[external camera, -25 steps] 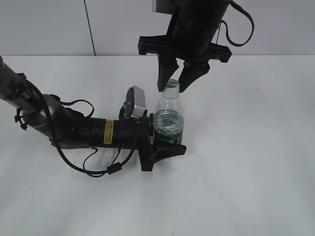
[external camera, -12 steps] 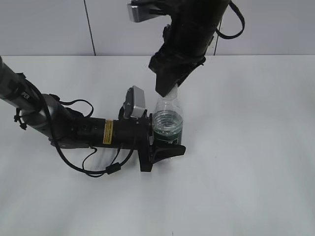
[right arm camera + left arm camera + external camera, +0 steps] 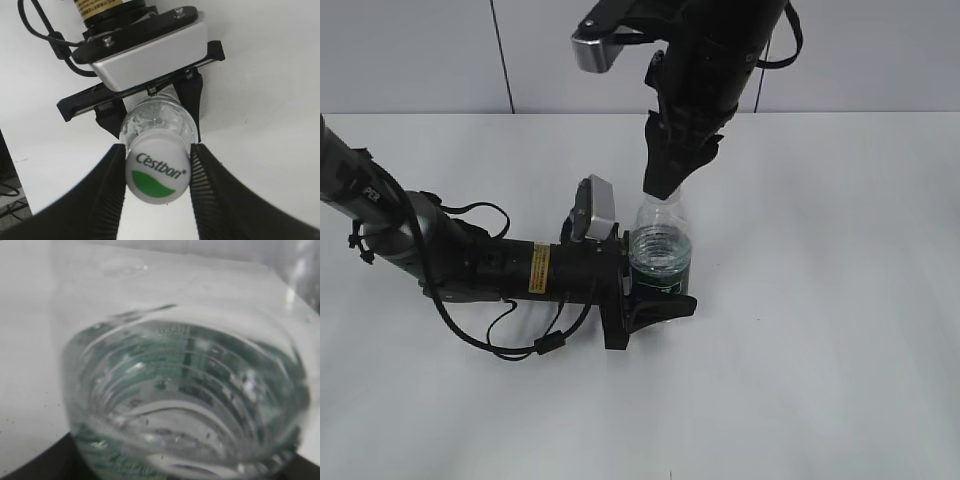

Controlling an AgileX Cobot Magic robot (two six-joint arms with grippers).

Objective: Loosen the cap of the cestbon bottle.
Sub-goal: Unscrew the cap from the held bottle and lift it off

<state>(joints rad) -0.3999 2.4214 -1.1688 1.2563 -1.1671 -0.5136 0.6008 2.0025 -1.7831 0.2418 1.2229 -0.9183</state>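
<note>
On the white counter (image 3: 840, 330), near its middle: one cestbon bottle (image 3: 661, 250), standing upright, gripped low by my left pincer (image 3: 655, 305) and capped by my right pincer (image 3: 665, 180).

Item, right pincer: reaching down from above, jaws partly closed, one ribbed black finger (image 3: 107, 190) pressed to each side of the cap (image 3: 156, 172). From outside, the fingers hide the cap wholly.

Item, left pincer: arm lying low along the counter from the left, jaws standing moderately wide and clasping the bottle's lower body at the label band. Black casing, a yellow sticker on the forearm, a loose black cable looping beneath, a grey wrist camera block (image 3: 597, 208) on top just beside the bottle's shoulder.

Item, cap: small, round, smooth white plastic, top face bearing the word "Cestbon" in dark letters over a curved green patch.

Item, bottle: clear thin plastic, ribbed in rings, rounded shoulder, a dark green label band round the lower half. Contents: clear liquid; level cannot be told. Left wrist view shows the ribbed wall (image 3: 185, 400) very close and blurred, green lettering showing through, small specks or bubbles on the inside.

Item, counter: plain matt white surface, pale wall panels behind with two dark vertical seams.
</note>
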